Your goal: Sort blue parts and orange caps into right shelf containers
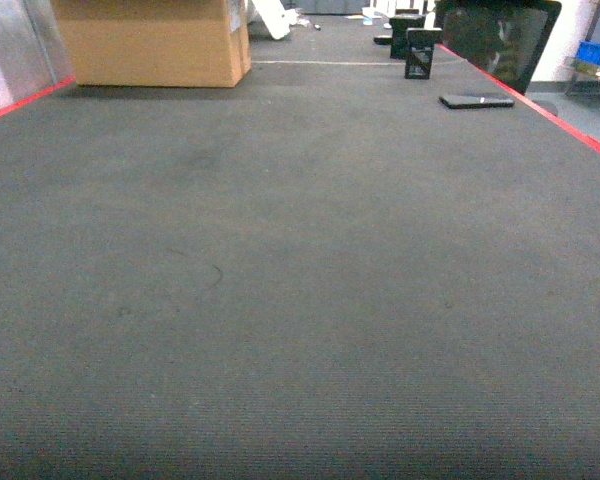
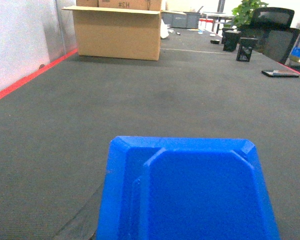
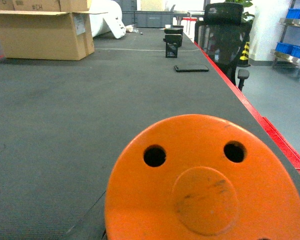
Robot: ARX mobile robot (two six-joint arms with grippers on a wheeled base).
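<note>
Head view: dark grey carpeted worktop (image 1: 280,280) with red edge strips, no arm or jaws in shot. Cardboard box (image 1: 152,40) at far left, small black boxes (image 1: 421,50) far right of centre, flat black phone-like device (image 1: 476,100) near the right edge, black mesh office chair (image 1: 505,40) just beyond that edge.

Left wrist view: blue part (image 2: 187,192), a tray-like plastic piece with chamfered corners, fills the bottom of frame right under the camera, above the worktop. Left jaws most likely pinching it.

Right wrist view: orange cap (image 3: 205,182), round disc with two holes and a raised centre boss, fills the bottom of frame close to the lens. Right jaws also most likely pinching the cap.

Blue crates (image 3: 295,50) sit on a metal shelf (image 3: 290,59) off to the far right, beyond the worktop edge and the chair, well apart from both parts.
</note>
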